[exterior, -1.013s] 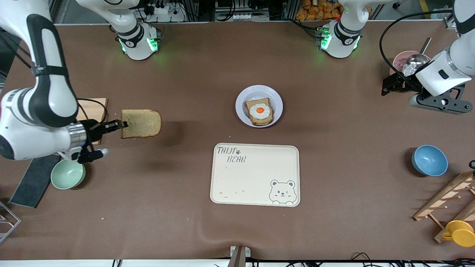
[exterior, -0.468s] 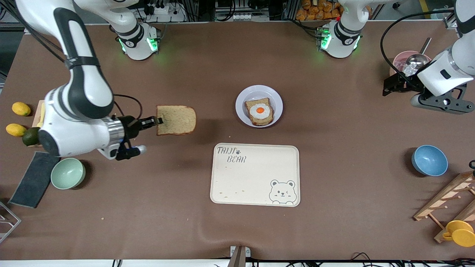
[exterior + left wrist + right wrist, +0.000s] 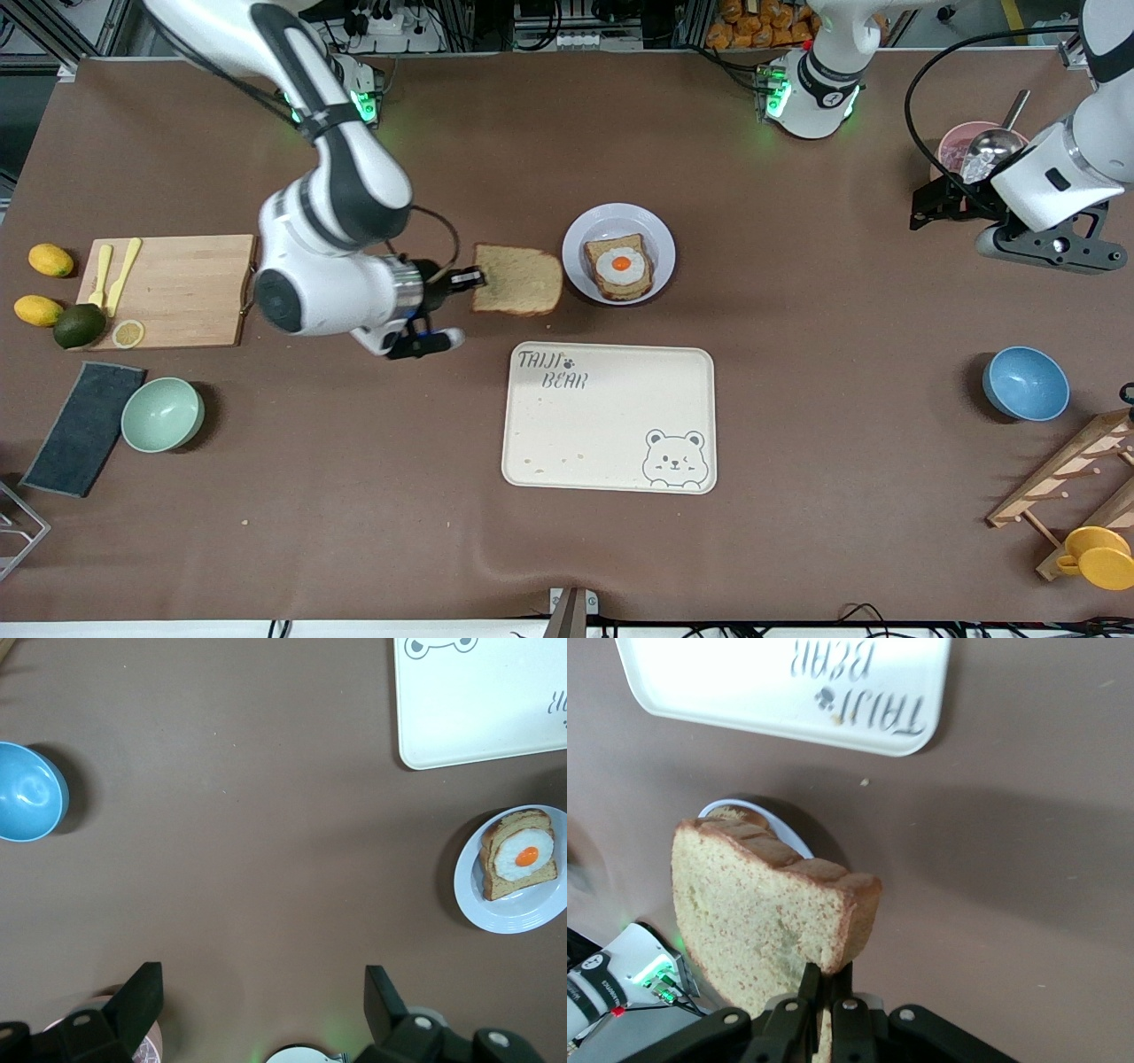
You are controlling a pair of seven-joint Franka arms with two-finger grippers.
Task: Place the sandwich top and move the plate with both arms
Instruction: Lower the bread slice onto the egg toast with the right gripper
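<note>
Brown-covered table (image 3: pixel 797 496), cluttered edges

My left gripper (image 3: pixel 257 1010) hangs over bare brown worktop (image 3: pixel 257 859) with its fingers (image 3: pixel 137 997) spread wide, holding nothing. I see the plate (image 3: pixel 496 908) carrying egg toast (image 3: pixel 521 855), near a cream tray (image 3: pixel 478 700), and a blue bowl (image 3: pixel 27 793) well apart.

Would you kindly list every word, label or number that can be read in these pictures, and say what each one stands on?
"TAIJI BEAR", with a paw print: on the cream tray, next to a drawn bear face.
Round marks on the two arm bases: too small to read.
No other text shows on the plate, bread, bowls or cutting board.
</note>
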